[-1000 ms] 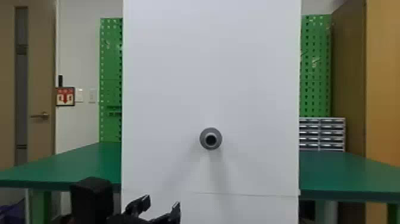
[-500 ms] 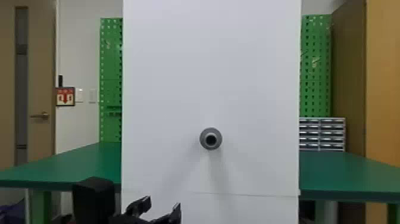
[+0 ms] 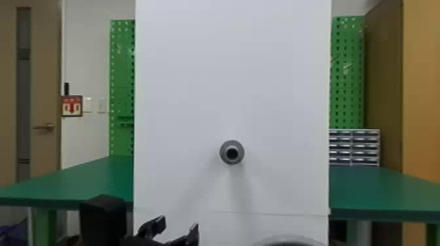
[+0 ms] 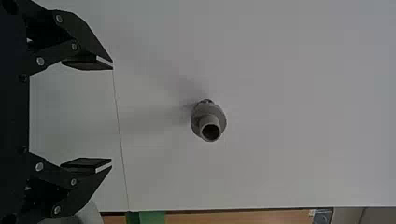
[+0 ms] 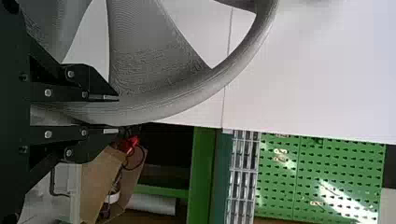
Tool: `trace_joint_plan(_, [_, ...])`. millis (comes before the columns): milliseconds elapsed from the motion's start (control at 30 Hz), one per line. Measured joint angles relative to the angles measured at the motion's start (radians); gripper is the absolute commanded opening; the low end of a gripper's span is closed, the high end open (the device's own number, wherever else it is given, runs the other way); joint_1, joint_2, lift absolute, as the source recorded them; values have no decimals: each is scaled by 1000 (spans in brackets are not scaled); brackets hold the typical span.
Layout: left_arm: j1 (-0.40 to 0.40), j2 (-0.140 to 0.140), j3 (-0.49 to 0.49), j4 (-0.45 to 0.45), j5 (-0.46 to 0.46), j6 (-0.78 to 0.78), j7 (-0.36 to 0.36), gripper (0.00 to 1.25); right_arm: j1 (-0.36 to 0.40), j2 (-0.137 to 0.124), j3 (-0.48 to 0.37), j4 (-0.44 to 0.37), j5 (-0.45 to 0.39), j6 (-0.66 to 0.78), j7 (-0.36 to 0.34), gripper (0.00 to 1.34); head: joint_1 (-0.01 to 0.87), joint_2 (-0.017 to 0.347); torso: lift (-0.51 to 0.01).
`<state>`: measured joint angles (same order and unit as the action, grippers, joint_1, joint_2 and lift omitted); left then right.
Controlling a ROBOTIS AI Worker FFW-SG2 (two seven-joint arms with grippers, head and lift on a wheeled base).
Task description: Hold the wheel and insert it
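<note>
White panel (image 3: 196, 81) ahead, and low before it on my right, the wheel (image 5: 243, 56) — stiff, probably light, ridges helping grip; the rim's the place to hold. Round, no long axis; its axle line seems to point panelward. My right gripper (image 5: 114, 115) pinches that rim, my left gripper (image 4: 112, 114) gapes empty — and there's the bare peg (image 3: 224, 152).

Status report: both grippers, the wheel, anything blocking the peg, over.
Left gripper open, low left of peg. Right gripper shut on wheel rim. Wheel off peg, lower right. Nothing covers peg's end.
</note>
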<state>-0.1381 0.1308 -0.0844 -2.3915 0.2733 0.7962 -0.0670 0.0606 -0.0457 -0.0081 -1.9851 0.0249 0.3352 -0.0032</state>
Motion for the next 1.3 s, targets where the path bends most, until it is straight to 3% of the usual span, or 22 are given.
trace_joint_plan(433, [-2,0,0,0,1,14,5,742,-96,8,-14,-148,-26,293,0,212,5,117,-477])
trace_joint_plan(733, [-5,0,-3,0,1,24,9,742,-175,-5,-39,-219,-59,468,0,212,5,117,-477])
trace_joint_plan(1000, [-8,0,-8,0,0,31,15,742,-259,-33,-59,-267,-106,610,0,212,5,117,-477])
trace_joint_plan(1300, [-14,1,-16,0,-6,38,21,742,-363,-35,-83,-302,-111,762,0,212,5,117,-477])
